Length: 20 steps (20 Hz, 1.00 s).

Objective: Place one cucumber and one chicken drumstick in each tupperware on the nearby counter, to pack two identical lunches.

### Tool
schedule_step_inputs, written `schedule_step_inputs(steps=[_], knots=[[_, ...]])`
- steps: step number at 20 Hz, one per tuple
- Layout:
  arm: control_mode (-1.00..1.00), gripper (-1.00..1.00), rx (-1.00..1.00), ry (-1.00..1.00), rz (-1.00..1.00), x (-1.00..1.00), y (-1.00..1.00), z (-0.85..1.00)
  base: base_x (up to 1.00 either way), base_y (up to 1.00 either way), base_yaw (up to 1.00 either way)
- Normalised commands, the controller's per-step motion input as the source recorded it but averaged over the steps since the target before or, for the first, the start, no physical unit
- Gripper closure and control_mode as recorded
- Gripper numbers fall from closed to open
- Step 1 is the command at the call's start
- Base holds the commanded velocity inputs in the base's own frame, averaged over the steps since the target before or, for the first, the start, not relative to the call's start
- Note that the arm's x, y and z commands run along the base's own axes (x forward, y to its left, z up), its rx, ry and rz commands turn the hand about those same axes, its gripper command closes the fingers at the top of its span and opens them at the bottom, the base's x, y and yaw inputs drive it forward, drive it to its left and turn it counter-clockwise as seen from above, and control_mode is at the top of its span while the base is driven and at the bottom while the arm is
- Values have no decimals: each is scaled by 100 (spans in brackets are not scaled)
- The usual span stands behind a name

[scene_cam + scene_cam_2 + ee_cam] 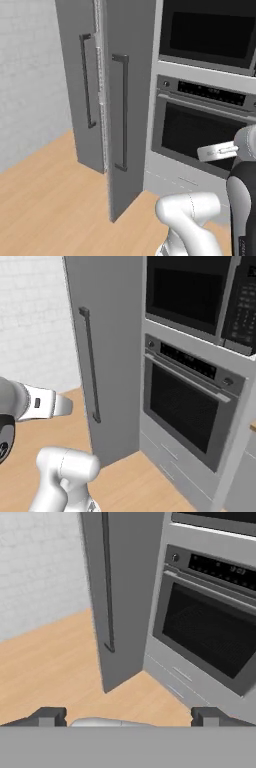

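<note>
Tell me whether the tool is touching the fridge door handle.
Apart. In the hand view the tool sits with open jaws at the bottom, and bare wooden floor lies between it and the fridge door handle farther ahead.

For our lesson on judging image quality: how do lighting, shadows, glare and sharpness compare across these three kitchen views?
Left base view: flat, even light, soft edges, no glare on the oven glass. Right base view: equally soft, a faint shadow by the fridge handle. Hand view: mild blur, dark oven window without reflections, the fingers spread wide apart.
</note>
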Motion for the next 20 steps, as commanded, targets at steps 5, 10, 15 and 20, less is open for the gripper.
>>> schedule_step_inputs(steps=[5, 10, 15, 20], knots=[[100, -100, 0, 0, 0, 0, 0, 0, -43, 100, 17], [100, -100, 0, 0, 0, 0, 0, 0, 2, 100, 0], [100, -100, 0, 0, 0, 0, 0, 0, 69, 100, 24], [100, -100, 0, 0, 0, 0, 0, 0, 90, 99, 50]])
